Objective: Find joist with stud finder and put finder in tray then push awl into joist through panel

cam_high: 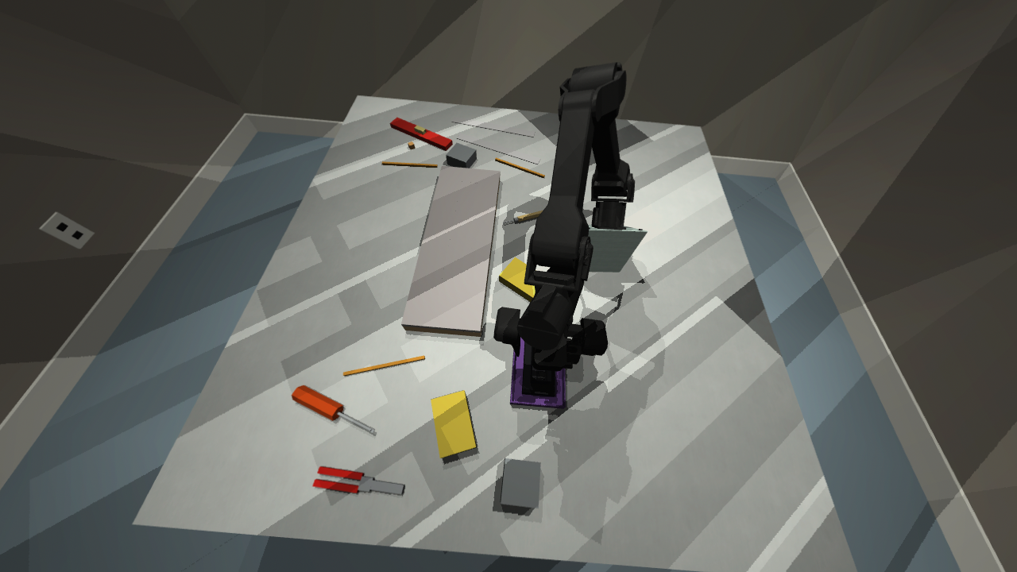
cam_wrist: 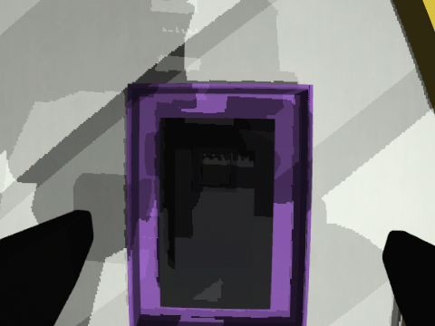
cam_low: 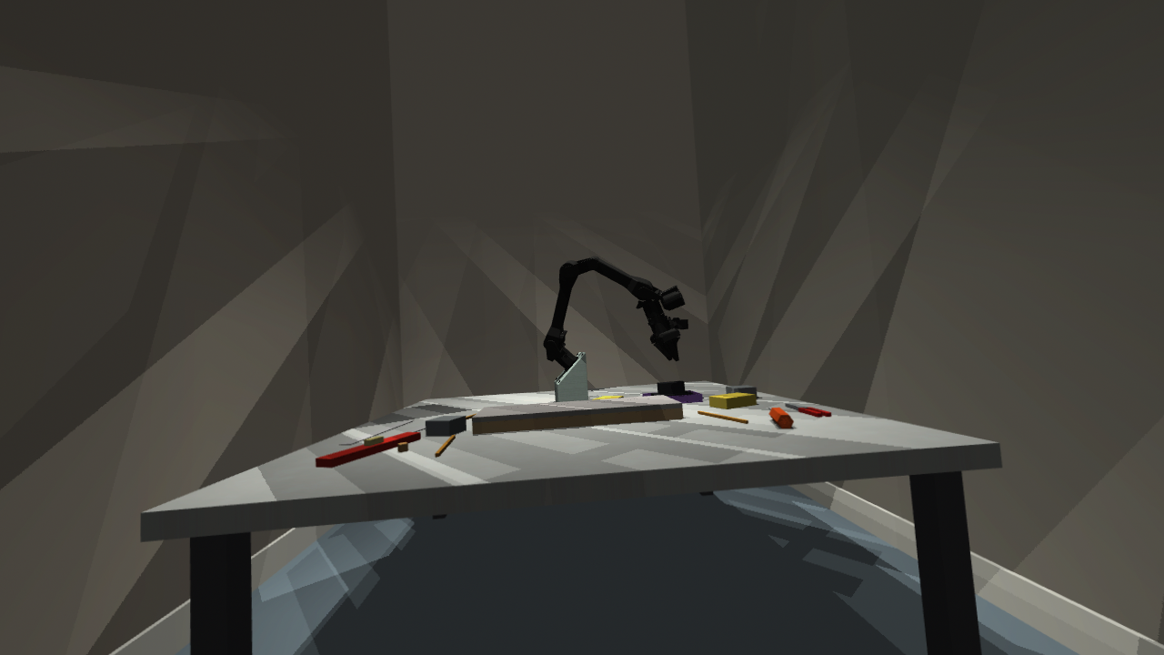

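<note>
The black stud finder (cam_low: 671, 387) (cam_wrist: 222, 254) lies flat inside the purple tray (cam_high: 517, 398) (cam_low: 693, 398) (cam_wrist: 283, 272). My gripper (cam_low: 674, 358) (cam_wrist: 239, 235) is open and empty above the tray, its fingers spread wider than the stud finder and clear of it. The pale floor panel (cam_high: 454, 263) (cam_low: 577, 415) lies beside the tray, towards the upper left in the top view. The awl (cam_high: 526, 217) lies on the table between the panel and the arm's base, its metal tip towards the panel; the arm partly hides its handle. The joist is hidden.
One yellow block (cam_high: 516, 277) lies between the panel and the arm; another yellow block (cam_high: 454, 425) (cam_low: 732, 400) lies near the tray. Grey blocks (cam_high: 520, 483) (cam_high: 461, 154), an orange screwdriver (cam_high: 318, 402), red pliers (cam_high: 339, 473), a red level (cam_high: 434, 140) and thin orange sticks (cam_high: 384, 365) lie around.
</note>
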`<action>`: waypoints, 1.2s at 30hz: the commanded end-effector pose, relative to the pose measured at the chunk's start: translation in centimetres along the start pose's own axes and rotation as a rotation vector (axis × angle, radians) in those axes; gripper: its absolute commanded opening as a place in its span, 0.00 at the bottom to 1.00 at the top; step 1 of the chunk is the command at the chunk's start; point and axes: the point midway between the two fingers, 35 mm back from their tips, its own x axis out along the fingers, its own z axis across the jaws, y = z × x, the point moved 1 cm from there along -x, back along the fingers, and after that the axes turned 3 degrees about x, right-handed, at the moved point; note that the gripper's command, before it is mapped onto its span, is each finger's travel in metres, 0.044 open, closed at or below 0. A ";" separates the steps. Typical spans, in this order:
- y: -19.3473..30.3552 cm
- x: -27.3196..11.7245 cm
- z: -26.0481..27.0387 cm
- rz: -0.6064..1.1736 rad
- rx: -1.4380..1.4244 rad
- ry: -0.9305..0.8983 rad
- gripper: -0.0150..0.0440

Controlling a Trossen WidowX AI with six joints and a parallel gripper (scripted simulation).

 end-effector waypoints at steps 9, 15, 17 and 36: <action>12.8 -5.3 -12.1 -0.051 1.210 0.011 1.00; 21.9 -7.0 -15.3 -0.091 1.903 0.040 1.00; 24.9 -7.4 -15.6 -0.105 2.127 0.055 1.00; 46.4 -8.0 -5.7 -0.558 4.117 0.549 1.00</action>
